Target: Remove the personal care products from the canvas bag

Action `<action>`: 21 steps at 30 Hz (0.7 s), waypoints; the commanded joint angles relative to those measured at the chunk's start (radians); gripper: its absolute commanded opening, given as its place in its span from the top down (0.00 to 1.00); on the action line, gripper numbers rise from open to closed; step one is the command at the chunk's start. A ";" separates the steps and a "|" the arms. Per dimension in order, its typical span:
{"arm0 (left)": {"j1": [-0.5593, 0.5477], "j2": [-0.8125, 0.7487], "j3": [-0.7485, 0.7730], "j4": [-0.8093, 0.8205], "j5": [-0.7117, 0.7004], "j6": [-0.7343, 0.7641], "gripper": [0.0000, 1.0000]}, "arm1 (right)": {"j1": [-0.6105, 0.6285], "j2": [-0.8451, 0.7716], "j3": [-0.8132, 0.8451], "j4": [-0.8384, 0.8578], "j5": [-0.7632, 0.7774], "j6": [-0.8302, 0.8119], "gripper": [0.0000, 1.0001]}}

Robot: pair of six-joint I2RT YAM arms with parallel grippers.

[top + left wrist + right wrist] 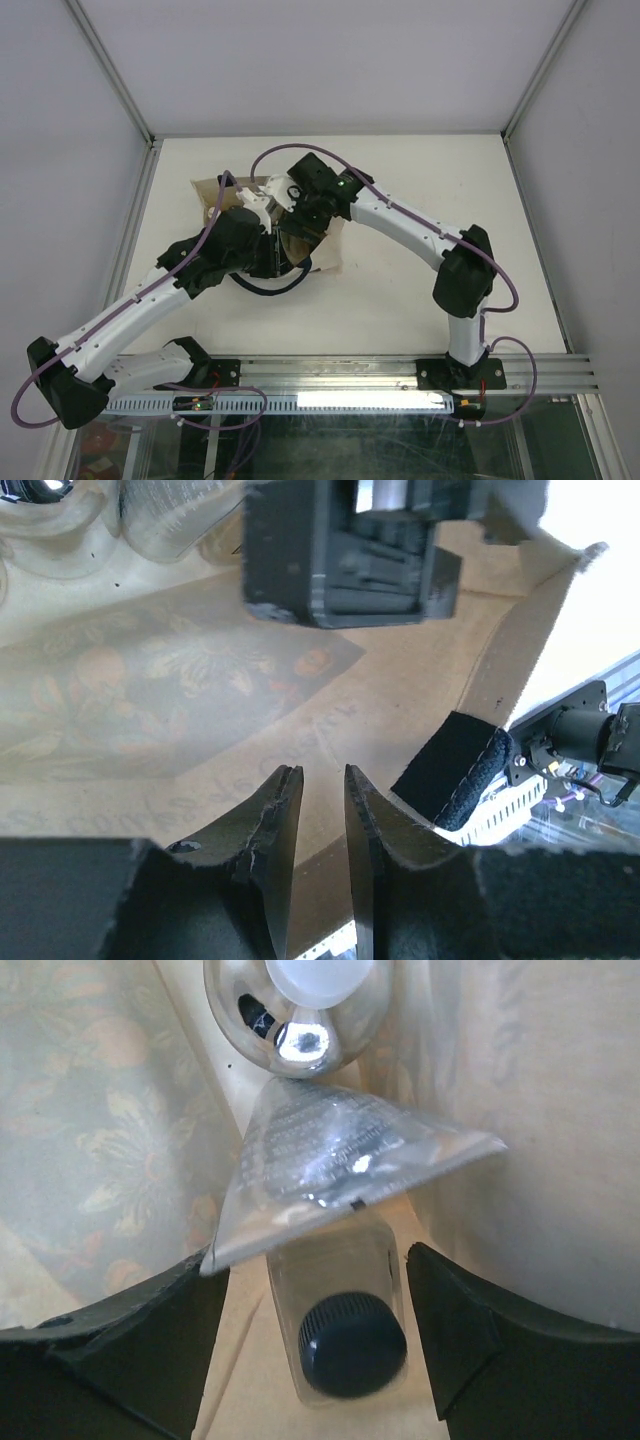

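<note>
My right gripper [315,1290] is spread wide inside the canvas bag [520,1110], straddling the clear dark-capped bottle [350,1345]. The silver-topped bottle [300,1035] lies just beyond. My left gripper [323,790] has its 2 fingers nearly together at the bag's rim; I cannot tell if it grips.

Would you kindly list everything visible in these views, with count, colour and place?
canvas bag: one, beige, mid-table under both arms.
dark tab: one, navy-black, on the bag's rim.
silver-topped bottle: one, chrome, inside the bag.
clear plastic piece: one, transparent, printed, just below the silver top.
dark-capped bottle: one, clear, nearest the right wrist camera.
table: one, cream, beneath everything.
left claw: one, black, narrow gap, at the bag's mouth.
right claw: one, black, open, astride the dark-capped bottle.
</note>
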 commanded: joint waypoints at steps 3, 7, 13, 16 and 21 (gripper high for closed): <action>-0.009 0.003 0.043 0.018 -0.004 0.026 0.74 | -0.015 0.063 -0.021 0.013 -0.008 -0.025 0.32; -0.008 -0.002 0.038 0.021 -0.017 0.028 0.73 | -0.015 0.063 -0.009 0.020 -0.009 -0.024 0.50; -0.008 -0.010 0.036 0.021 -0.030 0.033 0.73 | -0.005 0.031 0.034 0.022 -0.009 -0.003 0.83; -0.009 -0.016 0.032 0.022 -0.040 0.027 0.73 | 0.004 0.011 0.050 0.023 -0.007 0.005 0.95; -0.009 -0.039 0.021 0.021 -0.050 0.000 0.72 | 0.025 -0.024 0.088 0.013 0.010 0.031 1.00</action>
